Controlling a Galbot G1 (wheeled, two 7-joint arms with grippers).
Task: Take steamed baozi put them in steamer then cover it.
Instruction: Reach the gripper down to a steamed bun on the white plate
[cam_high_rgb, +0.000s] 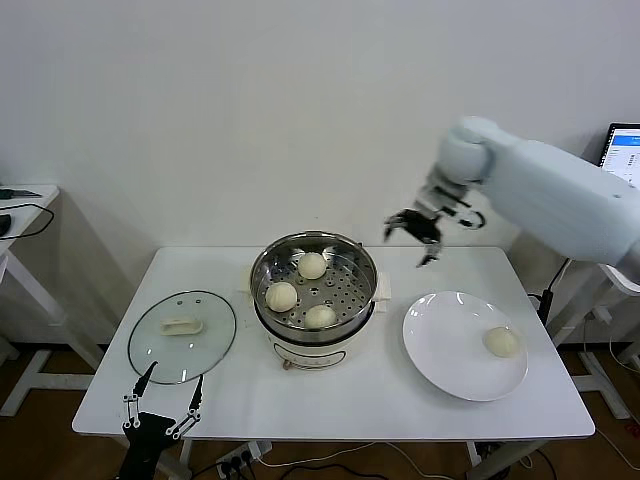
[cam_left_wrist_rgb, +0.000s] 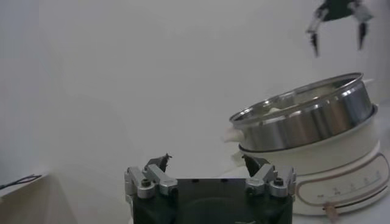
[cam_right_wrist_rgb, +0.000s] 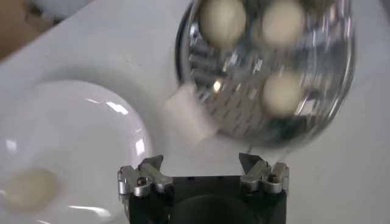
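Note:
The steel steamer (cam_high_rgb: 262, 272) stands mid-table on its white base and holds three baozi (cam_high_rgb: 312, 265) (cam_high_rgb: 281, 296) (cam_high_rgb: 320, 316). A fourth baozi (cam_high_rgb: 501, 341) lies on the white plate (cam_high_rgb: 440, 345) to the right. The glass cover (cam_high_rgb: 215, 345) with its cream handle lies flat to the left of the steamer. My right gripper (cam_high_rgb: 417, 238) is open and empty, high in the air between steamer and plate. In the right wrist view the steamer (cam_right_wrist_rgb: 341, 79) with three baozi (cam_right_wrist_rgb: 222, 18) and the plate baozi (cam_right_wrist_rgb: 30, 185) show below. My left gripper (cam_high_rgb: 163, 400) is open and empty at the table's front left edge.
The white table (cam_high_rgb: 340, 400) stands against a white wall. A side table (cam_high_rgb: 20, 200) with a cable is at far left. A screen (cam_high_rgb: 622, 150) is at far right. The left wrist view shows the steamer (cam_left_wrist_rgb: 304, 119) from the side, with my right gripper (cam_left_wrist_rgb: 337, 27) above it.

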